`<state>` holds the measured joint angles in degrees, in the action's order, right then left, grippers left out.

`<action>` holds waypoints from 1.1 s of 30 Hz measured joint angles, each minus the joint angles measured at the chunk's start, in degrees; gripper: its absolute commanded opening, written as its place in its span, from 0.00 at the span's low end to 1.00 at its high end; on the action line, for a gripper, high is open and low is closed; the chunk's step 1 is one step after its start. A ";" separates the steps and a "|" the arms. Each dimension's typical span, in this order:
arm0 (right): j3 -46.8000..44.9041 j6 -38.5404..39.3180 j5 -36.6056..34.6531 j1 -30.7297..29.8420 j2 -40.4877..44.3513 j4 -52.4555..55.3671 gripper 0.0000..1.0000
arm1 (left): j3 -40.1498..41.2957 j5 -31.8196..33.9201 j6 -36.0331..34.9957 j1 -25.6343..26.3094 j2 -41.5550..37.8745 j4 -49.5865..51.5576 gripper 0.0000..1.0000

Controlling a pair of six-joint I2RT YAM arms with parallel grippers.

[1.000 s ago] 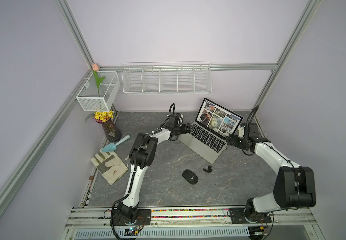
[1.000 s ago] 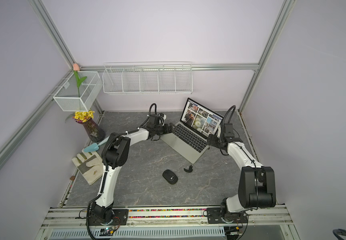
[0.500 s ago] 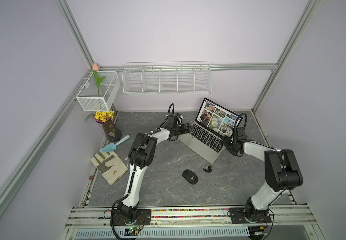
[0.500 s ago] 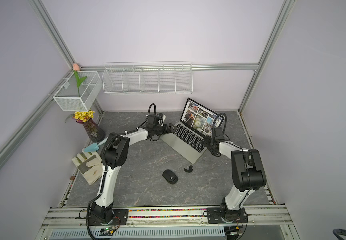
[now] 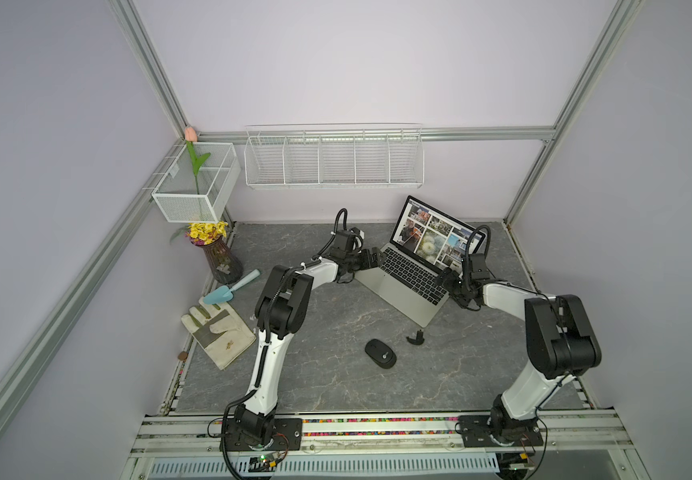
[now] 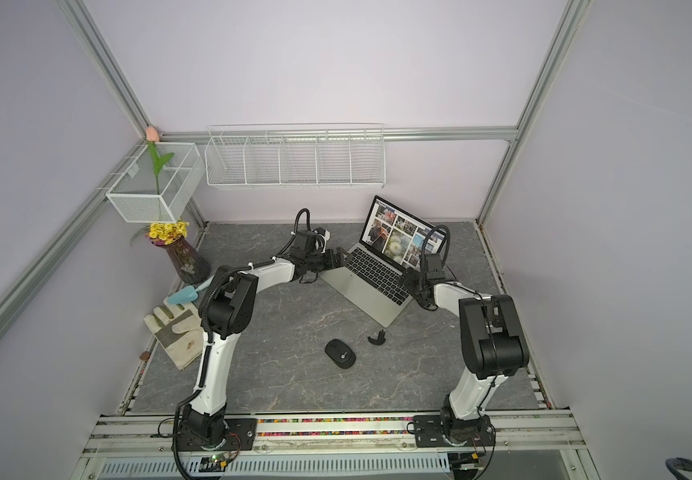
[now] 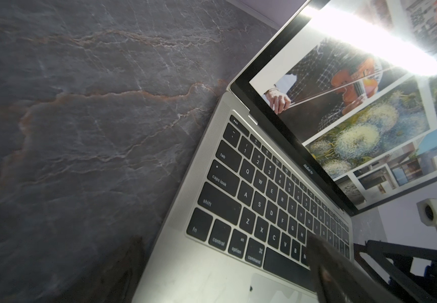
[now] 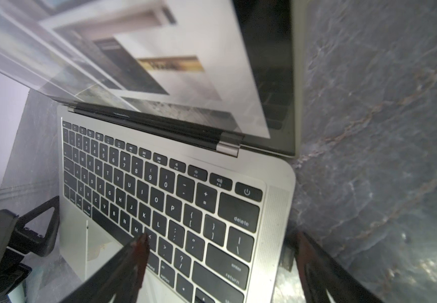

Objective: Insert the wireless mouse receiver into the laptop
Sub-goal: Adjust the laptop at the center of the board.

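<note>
The silver laptop [image 5: 402,286] stands open at the back of the table, its screen showing a photo grid. My left gripper [image 5: 377,257] is open and straddles the laptop's left edge [image 7: 185,183], one finger over the keys. My right gripper [image 5: 446,278] is open at the laptop's right edge [image 8: 280,210], with one fingertip [image 8: 140,249] above the keyboard and the other outside the edge. A tiny dark stub, apparently the wireless mouse receiver [image 8: 287,258], sits against that right side edge beside the outer finger. Neither gripper holds anything.
A black mouse [image 5: 380,353] and a small curved black cover piece [image 5: 416,337] lie in front of the laptop. A glove [image 5: 217,330], a blue trowel [image 5: 228,291] and a flower vase [image 5: 217,262] stand at the left. Wire baskets [image 5: 333,160] hang on the back wall.
My right gripper has moved left from beside the laptop onto its right edge, and the right elbow has swung. The left arm has not moved.
</note>
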<state>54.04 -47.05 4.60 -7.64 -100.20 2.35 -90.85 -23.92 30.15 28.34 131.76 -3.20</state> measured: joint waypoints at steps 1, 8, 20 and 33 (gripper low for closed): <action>0.79 0.52 0.17 0.00 -0.63 0.15 0.89 | 1.20 0.20 0.24 -0.04 -0.70 -0.76 0.99; 10.23 7.65 4.46 0.17 -8.66 0.09 0.89 | 13.22 2.27 2.29 -1.31 -7.30 -6.78 0.99; 5.03 14.08 -1.22 -1.95 3.30 -1.42 0.89 | 28.96 11.67 -0.94 -5.16 -25.14 5.55 0.99; -12.00 33.03 -3.87 -40.00 28.22 10.40 0.89 | 49.57 24.68 -0.90 -5.14 -56.74 11.08 0.99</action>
<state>42.04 -14.02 0.73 -47.64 -71.99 12.75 -41.28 0.75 29.26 23.20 75.02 7.88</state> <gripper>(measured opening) 0.886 0.993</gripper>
